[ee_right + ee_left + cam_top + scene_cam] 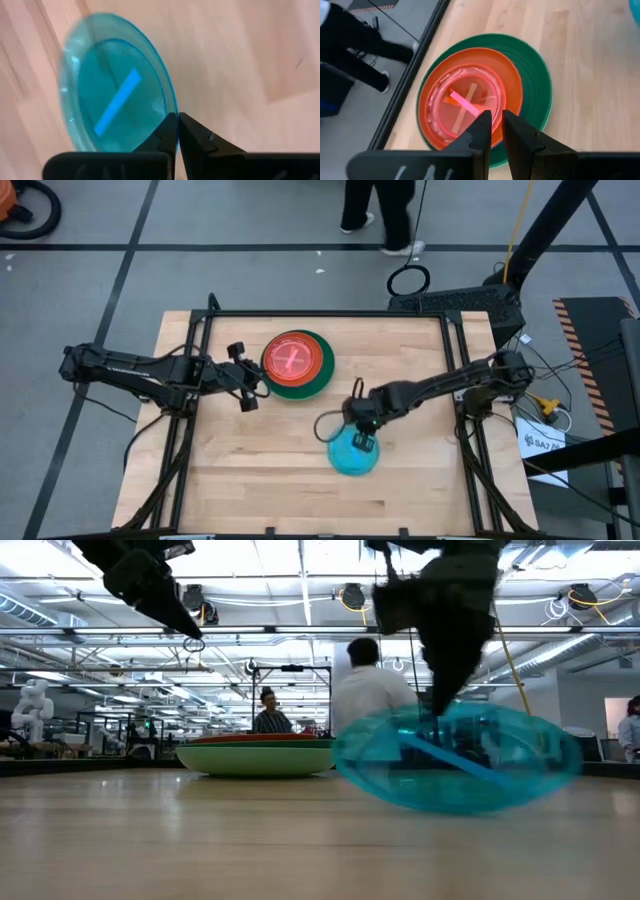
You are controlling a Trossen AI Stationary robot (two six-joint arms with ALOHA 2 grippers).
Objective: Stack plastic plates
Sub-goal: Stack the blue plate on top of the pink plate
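a: translucent blue plate (354, 453) sat nearest the front edge of the wooden table (250, 470), a little right of the middle. in the low view it looked tilted, one side lifted off the wood.

b: and the right gripper (361, 434)?

a: it was down on that plate's rim. in the right wrist view its two dark fingers (192, 134) stood almost together with the blue edge pinched between them, so it held the blue plate.

b: what lay farther back?

a: a stack of plates (297, 364), toward the rear of the table and slightly left of centre, well apart from the blue one. a dark green plate (535, 85) was at the bottom, a red-orange plate (505, 70) rested inside it, and a pink plate (465, 102) nested on top. from table height a light green rim (258, 758) showed under the stack too.

b: the left gripper (250, 386)?

a: it hung in the air just left of the stack, above the table and not touching it. in the left wrist view its fingers (482, 132) stood narrow, only a thin gap between them, and nothing sat in that gap.

b: anything beyond the table?

a: a person (385, 215) stood on the grey floor behind it, and in the low view a person in white (365, 690) showed with their back turned, another seated farther off.
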